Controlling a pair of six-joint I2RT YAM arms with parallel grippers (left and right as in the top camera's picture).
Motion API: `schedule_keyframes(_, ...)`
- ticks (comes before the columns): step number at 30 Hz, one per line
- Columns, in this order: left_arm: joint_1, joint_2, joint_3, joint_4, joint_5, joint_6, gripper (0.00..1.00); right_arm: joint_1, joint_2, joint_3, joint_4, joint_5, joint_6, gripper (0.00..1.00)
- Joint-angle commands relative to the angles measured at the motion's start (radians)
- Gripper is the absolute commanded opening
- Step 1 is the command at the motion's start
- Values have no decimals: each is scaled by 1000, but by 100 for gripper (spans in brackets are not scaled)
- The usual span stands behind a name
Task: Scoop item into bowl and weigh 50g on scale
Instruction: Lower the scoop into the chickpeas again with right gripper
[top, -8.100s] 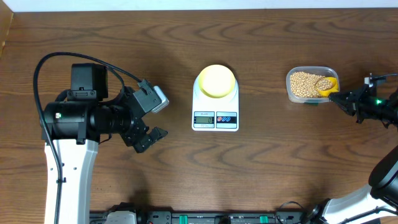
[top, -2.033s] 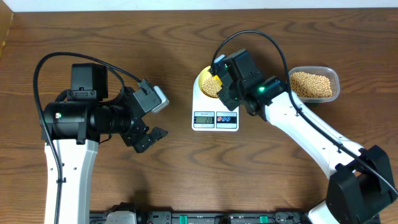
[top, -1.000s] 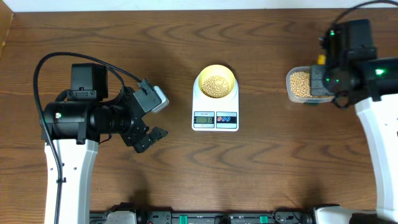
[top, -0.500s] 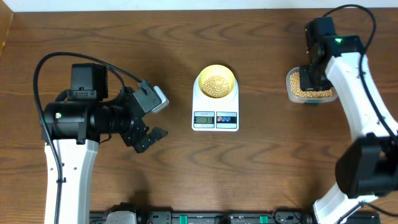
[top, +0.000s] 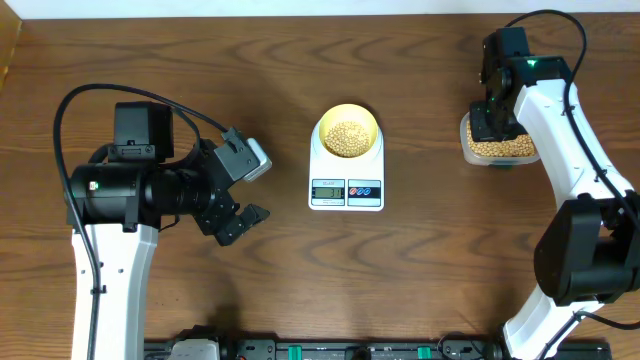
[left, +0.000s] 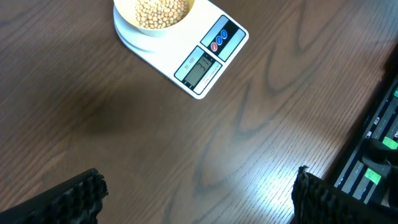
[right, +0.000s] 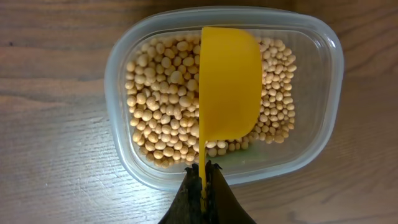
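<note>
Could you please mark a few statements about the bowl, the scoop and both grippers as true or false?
1. The bowl sits on the scale. True.
2. The bowl is empty. False: it holds beans.
3. The right gripper has its jaws shut on the yellow scoop. True.
4. The scoop is above the scale. False: it is above the clear tub of beans.
5. The left gripper has its jaws shut. False: they stand wide open, holding nothing.
</note>
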Motion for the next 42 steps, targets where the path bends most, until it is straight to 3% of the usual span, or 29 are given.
schedule_keyframes(1,0,-3,-2,-3,16,16,98,-2,3,-3,-1,-42,-68,1)
schedule_keyframes(11,0,-3,-2,-3,16,16,98,-7,4,-44,-9,-79,-93,1)
schedule_keyframes(20,0,-3,-2,-3,16,16,98,-49,4,-126,22,-228,-108,1)
schedule_keyframes(34,0,-3,-2,-3,16,16,98,-291,5,-142,62,-659,-103,1)
schedule_keyframes(42,0,-3,-2,-3,16,16,98,-397,7,-157,47,-780,-103,1)
